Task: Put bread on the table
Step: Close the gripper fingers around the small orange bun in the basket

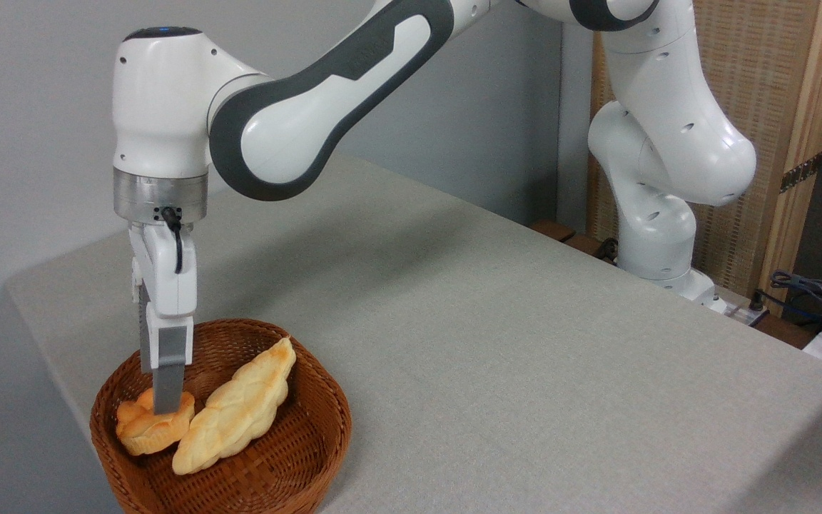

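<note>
The bread, a small golden knotted bun, lies in the left part of a brown wicker basket at the table's near left corner. My gripper reaches down at a slant into the basket and straddles the bun. The front finger covers the bun's middle, and the other finger stands behind it. The bun rests on the basket floor. I see the fingers face-on, so it is unclear whether they press on the bun.
A long pale braided loaf lies diagonally in the basket, right beside the bun and the gripper. The arm's base stands at the table's far right edge. Cables lie beyond it. Bare cloth spreads to the right of the basket.
</note>
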